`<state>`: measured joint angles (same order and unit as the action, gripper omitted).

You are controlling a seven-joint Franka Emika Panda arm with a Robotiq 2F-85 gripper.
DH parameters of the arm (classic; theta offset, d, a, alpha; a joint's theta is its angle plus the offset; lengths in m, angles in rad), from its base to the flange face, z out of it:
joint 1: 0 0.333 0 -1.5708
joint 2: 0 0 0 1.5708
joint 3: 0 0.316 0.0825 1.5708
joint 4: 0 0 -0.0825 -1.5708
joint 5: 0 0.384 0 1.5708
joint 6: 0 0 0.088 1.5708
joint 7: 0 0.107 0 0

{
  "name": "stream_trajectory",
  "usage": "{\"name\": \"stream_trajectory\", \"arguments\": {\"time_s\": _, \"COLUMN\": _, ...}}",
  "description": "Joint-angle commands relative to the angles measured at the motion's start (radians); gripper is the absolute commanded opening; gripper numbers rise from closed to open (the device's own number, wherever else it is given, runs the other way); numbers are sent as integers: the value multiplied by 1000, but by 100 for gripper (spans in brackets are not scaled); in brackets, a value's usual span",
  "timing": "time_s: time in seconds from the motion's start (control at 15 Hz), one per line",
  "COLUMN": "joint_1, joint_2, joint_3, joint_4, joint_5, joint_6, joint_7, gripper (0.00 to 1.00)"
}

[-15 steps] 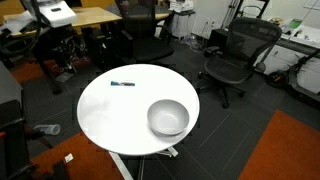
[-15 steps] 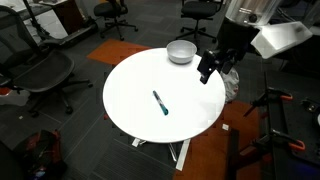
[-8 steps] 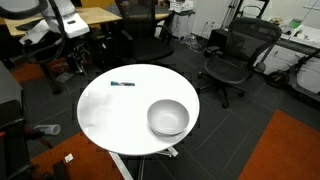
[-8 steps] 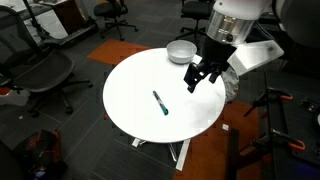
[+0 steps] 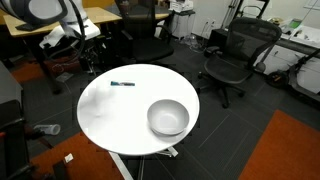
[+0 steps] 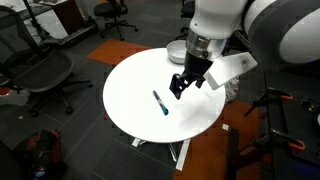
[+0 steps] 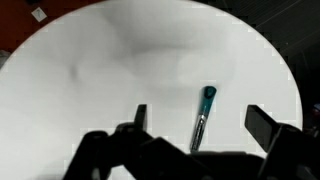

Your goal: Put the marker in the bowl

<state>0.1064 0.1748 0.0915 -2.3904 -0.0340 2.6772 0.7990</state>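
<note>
The marker (image 5: 122,83) is a thin dark stick with a teal end. It lies flat on the round white table (image 5: 110,115), apart from the bowl. It also shows in the other exterior view (image 6: 159,102) and in the wrist view (image 7: 203,112). The grey-white bowl (image 5: 168,117) stands empty near the table's edge. In an exterior view the bowl (image 6: 174,48) is partly hidden behind the arm. My gripper (image 6: 178,86) is open and empty, hovering above the table close to the marker. In the wrist view the marker lies between the gripper's (image 7: 200,124) spread fingers, lower down.
Black office chairs (image 5: 232,55) stand round the table, another at one side (image 6: 45,75). Desks with equipment (image 5: 60,20) are behind. An orange carpet patch (image 5: 290,150) lies on the floor. A white arm part (image 6: 228,68) hangs over the table edge.
My arm has moved a little down and sideways over the table, and the gripper now hangs well above the table near the marker. Marker and bowl have not moved.
</note>
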Motion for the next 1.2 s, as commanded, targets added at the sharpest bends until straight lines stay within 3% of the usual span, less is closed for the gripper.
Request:
{"name": "stream_trajectory", "arguments": {"time_s": 0.0, "joint_1": 54, "joint_2": 71, "joint_3": -46, "joint_4": 81, "joint_5": -49, "joint_6": -6, "joint_7": 64, "gripper": 100}}
{"name": "stream_trajectory", "arguments": {"time_s": 0.6, "joint_1": 117, "joint_2": 219, "joint_3": -117, "joint_4": 220, "joint_5": -43, "joint_6": 0, "joint_7": 59, "gripper": 100}}
{"name": "stream_trajectory", "arguments": {"time_s": 1.13, "joint_1": 146, "joint_2": 296, "joint_3": -138, "joint_4": 270, "joint_5": -23, "joint_6": 29, "joint_7": 54, "gripper": 100}}
